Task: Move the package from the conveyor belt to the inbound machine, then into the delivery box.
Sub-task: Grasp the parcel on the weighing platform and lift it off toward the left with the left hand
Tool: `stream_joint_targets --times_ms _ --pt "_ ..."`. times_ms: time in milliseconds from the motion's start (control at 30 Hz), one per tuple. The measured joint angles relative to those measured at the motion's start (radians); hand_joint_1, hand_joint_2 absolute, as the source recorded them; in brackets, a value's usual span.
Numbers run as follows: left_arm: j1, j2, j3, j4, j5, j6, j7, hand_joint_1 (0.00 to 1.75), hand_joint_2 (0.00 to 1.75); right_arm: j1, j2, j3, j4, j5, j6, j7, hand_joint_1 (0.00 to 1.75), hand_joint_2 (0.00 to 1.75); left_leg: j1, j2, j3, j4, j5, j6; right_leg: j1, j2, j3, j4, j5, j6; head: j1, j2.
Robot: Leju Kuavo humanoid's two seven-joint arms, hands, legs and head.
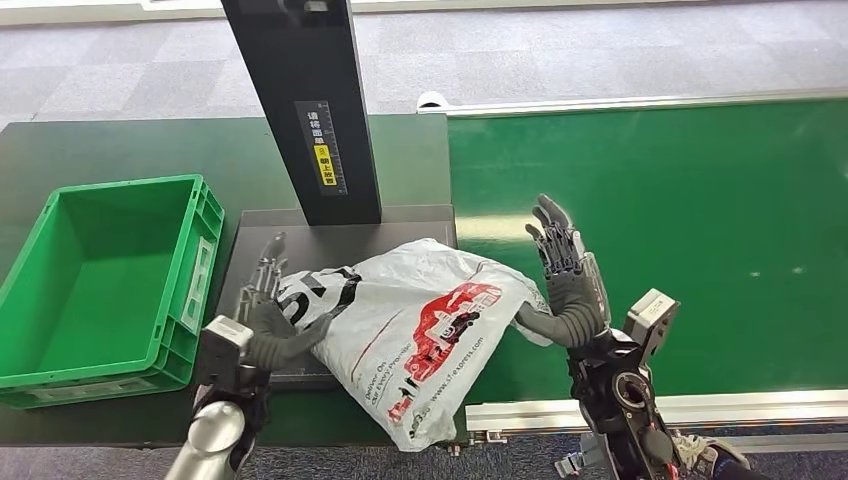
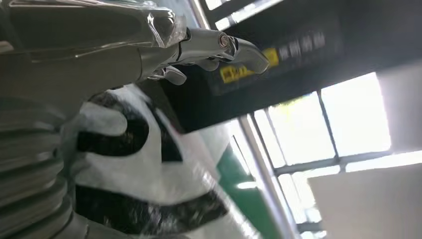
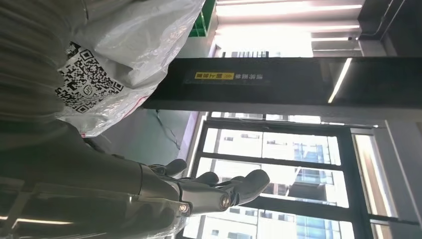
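Nearest the robot, at the front edge of the dark platform [image 1: 400, 220] of the inbound machine [image 1: 305, 100], lies the white plastic package [image 1: 410, 330] with red and black print; its lower end hangs past the platform's front edge toward the conveyor's metal rail. Both hands flank it. The left hand [image 1: 262, 305] presses against the package's left end, thumb over the bag and fingers stretched along the platform, not closed around it. The right hand [image 1: 565, 275] stands upright against the package's right edge, fingers spread and raised, thumb touching the plastic, holding nothing. To the left, the green delivery box [image 1: 190, 270] sits just beside the platform. Behind the package rises the machine's black column with a yellow label. Rightward and beyond stretches the green conveyor belt [image 1: 680, 210].
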Motion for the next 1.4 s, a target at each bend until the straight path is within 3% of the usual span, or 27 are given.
stream_joint_targets --times_ms 233,500,700,733,833,867,1167,1400 --pt "0.007 0.036 -0.144 0.054 -0.376 -0.064 0.065 0.0 1.75 -0.032 0.0 -0.014 0.08 0.011 0.046 -0.002 0.0 1.75 0.0 0.0 0.0 0.0 0.0 0.0 0.0 0.0 0.0 0.0 0.0 0.0 0.0 0.0" --pt "0.01 0.062 -0.222 0.094 -0.513 -0.155 0.109 0.0 1.75 -0.04 0.0 -0.015 0.109 0.0 0.073 0.018 0.0 1.75 0.0 0.0 0.0 0.0 0.0 0.0 0.0 0.0 0.0 0.0 0.0 0.0 0.0 0.0" --pt "0.007 0.075 -0.253 0.12 -0.564 -0.172 0.121 0.0 1.75 -0.044 0.0 -0.015 0.114 0.0 0.08 0.023 0.0 1.75 0.0 0.0 0.0 0.0 0.0 0.0 0.0 0.0 0.0 0.0 0.0 0.0 0.0 0.0" --pt "0.005 0.075 -0.255 0.123 -0.567 -0.171 0.121 0.34 1.75 -0.044 0.0 -0.015 0.114 0.0 0.08 0.024 0.0 1.75 0.0 0.0 0.0 0.0 0.0 0.0 0.0 0.0 0.0 0.0 0.0 0.0 0.0 0.0" --pt "0.004 0.072 -0.252 0.128 -0.559 -0.137 0.108 1.64 1.75 -0.041 0.0 -0.016 0.115 0.001 0.08 0.026 0.0 1.75 0.0 0.0 0.0 0.0 0.0 0.0 0.0 0.0 0.0 0.0 0.0 0.0 0.0 0.0" --pt "0.004 0.07 -0.247 0.128 -0.549 -0.12 0.1 1.73 1.75 -0.039 0.0 -0.016 0.115 0.001 0.08 0.027 0.0 1.75 0.0 0.0 0.0 0.0 0.0 0.0 0.0 0.0 0.0 0.0 0.0 0.0 0.0 0.0" --pt "0.022 0.034 -0.159 0.06 -0.398 0.004 0.002 1.75 1.75 -0.032 0.0 -0.017 0.115 0.009 0.081 0.028 0.0 1.75 0.0 0.0 0.0 0.0 0.0 0.0 0.0 0.0 0.0 0.0 0.0 0.0 0.0 0.0" --pt "0.031 0.012 -0.112 0.018 -0.34 0.051 -0.032 1.75 1.75 -0.032 0.002 -0.017 0.115 0.014 0.082 0.028 0.0 1.75 0.0 0.0 0.0 0.0 0.0 0.0 0.0 0.0 0.0 0.0 0.0 0.0 0.0 0.0"
